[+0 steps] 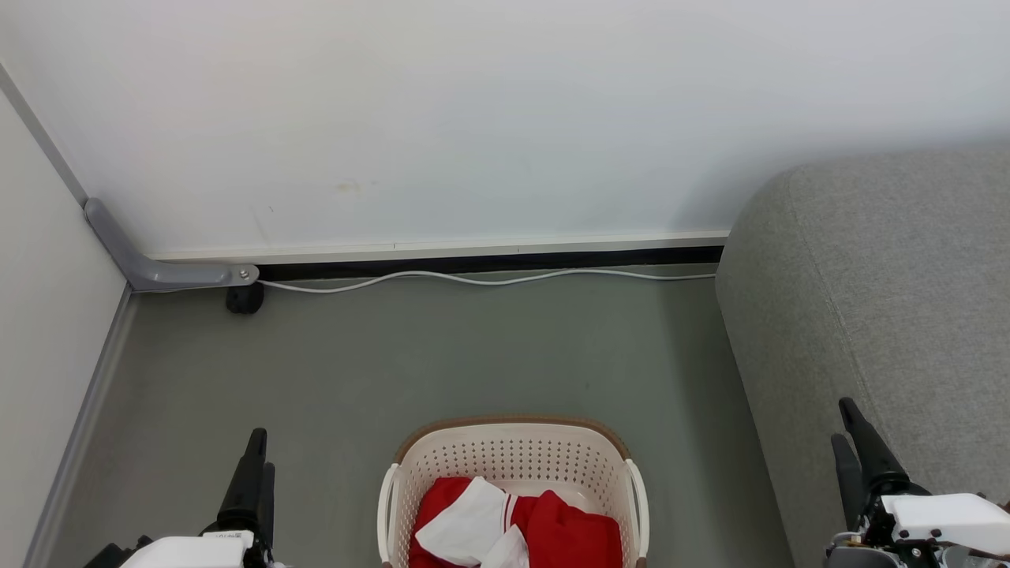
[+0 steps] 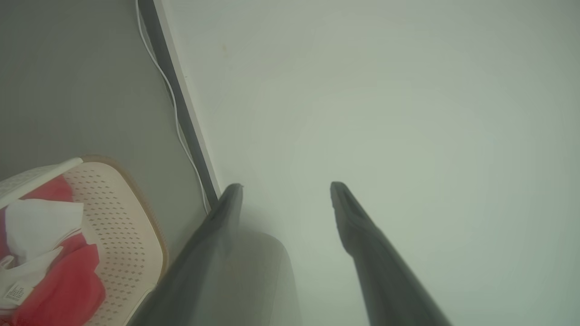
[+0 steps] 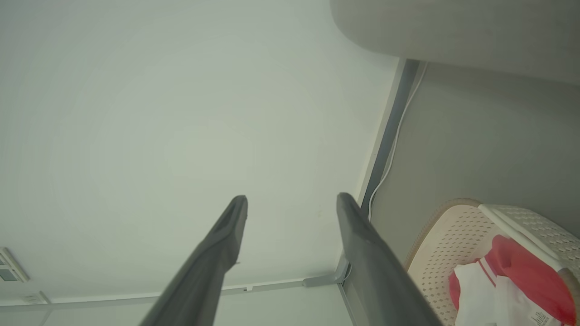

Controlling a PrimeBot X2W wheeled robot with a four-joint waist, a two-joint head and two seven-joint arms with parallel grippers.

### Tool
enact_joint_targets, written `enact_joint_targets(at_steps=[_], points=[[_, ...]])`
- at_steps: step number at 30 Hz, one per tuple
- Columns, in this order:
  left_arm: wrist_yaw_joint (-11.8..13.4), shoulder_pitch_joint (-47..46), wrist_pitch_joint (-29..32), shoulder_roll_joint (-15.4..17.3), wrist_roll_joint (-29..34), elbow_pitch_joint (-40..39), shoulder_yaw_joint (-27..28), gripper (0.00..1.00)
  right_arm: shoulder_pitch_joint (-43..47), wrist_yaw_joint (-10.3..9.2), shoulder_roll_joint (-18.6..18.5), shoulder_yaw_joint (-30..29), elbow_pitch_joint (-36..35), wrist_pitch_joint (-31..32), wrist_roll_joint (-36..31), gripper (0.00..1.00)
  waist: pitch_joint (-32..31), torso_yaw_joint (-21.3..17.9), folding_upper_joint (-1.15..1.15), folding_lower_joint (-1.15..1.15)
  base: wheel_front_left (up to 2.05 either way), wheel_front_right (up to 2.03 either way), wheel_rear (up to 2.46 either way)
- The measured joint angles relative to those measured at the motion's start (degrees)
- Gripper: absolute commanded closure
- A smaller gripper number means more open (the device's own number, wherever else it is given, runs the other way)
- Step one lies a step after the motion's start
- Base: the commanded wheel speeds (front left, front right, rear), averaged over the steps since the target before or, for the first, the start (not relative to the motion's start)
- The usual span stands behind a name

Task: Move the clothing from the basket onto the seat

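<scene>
- White painted wall [image 1: 505, 118] is taking up the far side as you are looking down from the head view. It is meeting a smooth grey-green floor [image 1: 442, 355] along a black skirting strip.
- You are seeing the large grey woven-fabric seat [image 1: 884, 300] standing on the right, its rounded end reaching close to the wall.
- The cream-white perforated plastic basket [image 1: 513, 457] with a brown rim is sitting on the floor at bottom centre. It is lying between your two arms and near the seat, without touching it.
- The soft bright red clothing [image 1: 572, 540] with white panels is lying crumpled inside the basket, below its rim.
- Your left gripper [image 2: 286, 184] is standing released, its two long dark fingers spread wide and holding nothing. It is pointing towards the wall, to the left of the basket.
- Your right gripper [image 3: 292, 196] is likewise gaping with nothing between its fingers. It is hovering in front of the seat's near edge, to the right of the basket.
- A thin white cable [image 1: 489, 278] is running along the foot of the wall, from a grey angled bracket [image 1: 158, 272] in the left corner towards the seat.
- A small black round part [image 1: 245, 298] is sitting just under the bracket's end.
</scene>
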Motion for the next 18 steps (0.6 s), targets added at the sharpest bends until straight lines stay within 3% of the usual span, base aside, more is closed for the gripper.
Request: enact_joint_targets(at_steps=[7, 18], points=[[0.0, -1.18, -1.32, 0.98, 2.42, 0.71, -1.3, 0.0, -1.26, 0.0, -0.94, 1.35, 1.05, -1.24, -3.07, 0.0, -0.14, -0.1, 0.0, -0.01, 0.0, 0.0, 0.0], [-0.01, -2.21, -3.52, 1.37, 12.37, 2.23, -0.86, 0.0, -3.28, 0.0, -1.75, 2.26, 2.76, -3.53, -11.89, 0.0, -0.24, -0.19, 0.0, -0.01, 0.0, 0.0, 0.0]])
